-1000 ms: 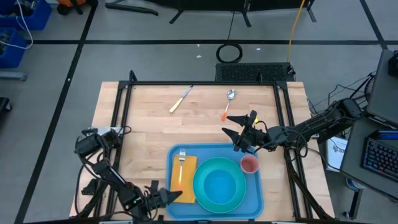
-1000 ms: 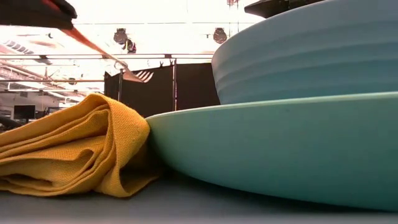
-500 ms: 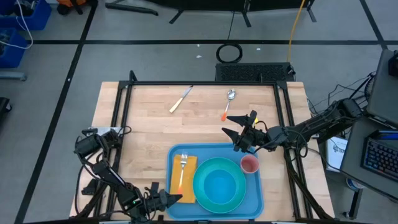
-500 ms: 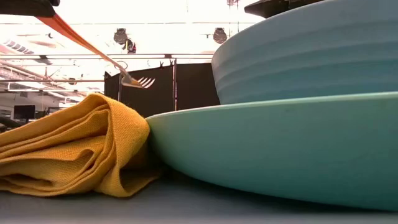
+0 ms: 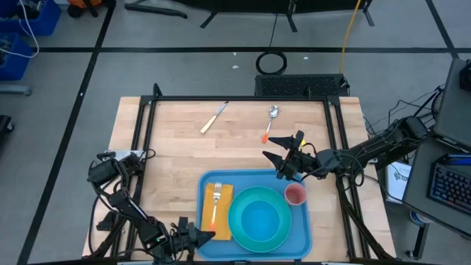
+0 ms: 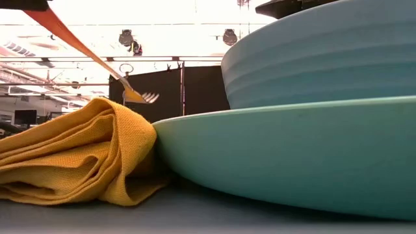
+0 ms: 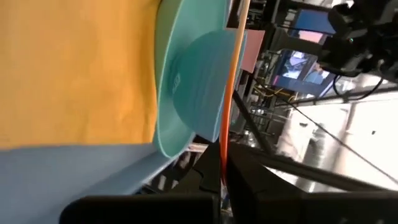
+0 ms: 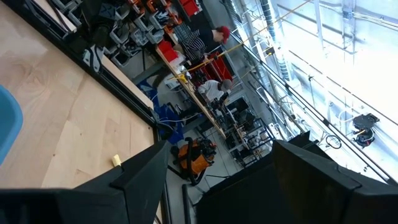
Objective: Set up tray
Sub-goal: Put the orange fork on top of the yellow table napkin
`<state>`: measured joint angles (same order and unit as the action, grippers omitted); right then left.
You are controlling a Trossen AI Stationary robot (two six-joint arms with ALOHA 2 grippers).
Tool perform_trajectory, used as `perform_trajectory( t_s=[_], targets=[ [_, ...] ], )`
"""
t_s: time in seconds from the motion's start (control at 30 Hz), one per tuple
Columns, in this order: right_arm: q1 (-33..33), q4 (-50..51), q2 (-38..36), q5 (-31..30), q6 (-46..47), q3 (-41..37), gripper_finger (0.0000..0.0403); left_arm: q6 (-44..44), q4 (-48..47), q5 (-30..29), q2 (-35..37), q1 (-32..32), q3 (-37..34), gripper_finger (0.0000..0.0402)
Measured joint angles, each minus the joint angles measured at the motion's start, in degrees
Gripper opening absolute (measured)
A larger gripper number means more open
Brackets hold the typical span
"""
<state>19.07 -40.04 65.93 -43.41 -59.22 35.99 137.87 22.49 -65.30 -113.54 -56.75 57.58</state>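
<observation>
The blue tray (image 5: 302, 228) lies at the table's near edge and carries a yellow napkin (image 5: 223, 221), a turquoise bowl on a plate (image 5: 259, 215) and a pink cup (image 5: 295, 193). A fork with an orange handle (image 5: 215, 202) slants over the napkin, its tines (image 6: 144, 97) low above the cloth's folds (image 6: 78, 156). At the tray's near left corner my left gripper (image 5: 204, 234) is shut on the fork. My right gripper (image 5: 274, 149) hangs open over the wood just past the tray's far edge, with nothing between its fingers. My left gripper pinches the free end of the fork's orange handle (image 7: 223, 163) between its two fingers. The fingers come nearly level from the tray's near left corner and lie across the handle. The fork slants down away from them; whether its tines touch the napkin cannot be told.
A knife (image 5: 214, 117) and a spoon with an orange handle (image 5: 271, 121) lie on the bare wood at the far side of the table. Black frame rails (image 5: 143, 140) run along the left, right and far edges.
My left gripper has rolled its wrist while staying in place. The fork has turned with it and tipped: its tines have sunk from well above the napkin to just over the cloth. The napkin, bowl and cup have not moved.
</observation>
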Motion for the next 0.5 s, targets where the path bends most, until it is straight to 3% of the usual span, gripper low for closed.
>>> perform_trajectory(
  t_s=[0.5],
  targets=[
    [0.0,0.0,0.0,0.0,0.0,0.0,0.0279,17.06,-0.32,-6.29,0.0,0.04,0.0,0.0006]
  ],
)
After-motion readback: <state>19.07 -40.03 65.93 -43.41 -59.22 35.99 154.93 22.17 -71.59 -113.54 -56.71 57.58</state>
